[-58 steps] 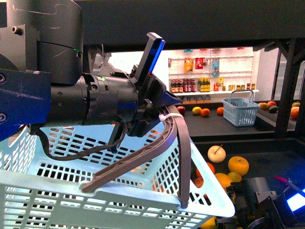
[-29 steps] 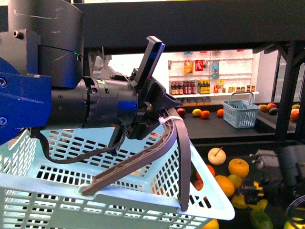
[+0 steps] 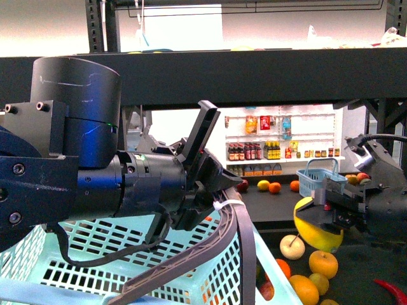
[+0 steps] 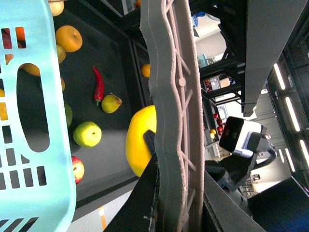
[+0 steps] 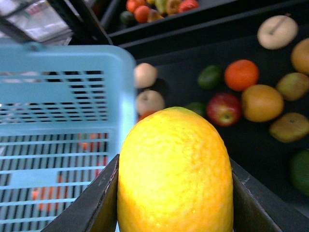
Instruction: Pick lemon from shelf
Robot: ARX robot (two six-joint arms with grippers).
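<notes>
At seven o'clock my left claw (image 3: 213, 190) is clenched on the handle (image 3: 236, 229) of the basket (image 3: 76, 254). At four o'clock my right claw (image 3: 325, 215) grasps the lemon (image 3: 313, 232), held above the shelf (image 3: 365, 270) and its remaining fruit. The pick looks done; carrying it to the basket and releasing it remain.

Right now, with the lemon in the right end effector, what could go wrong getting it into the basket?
The lemon is bulky and bulges out of the right end effector, so it may slip and drop onto the fruit on the shelf. The raised handle, held by the left end effector, stands between lemon and basket; the lemon could knock it.
</notes>
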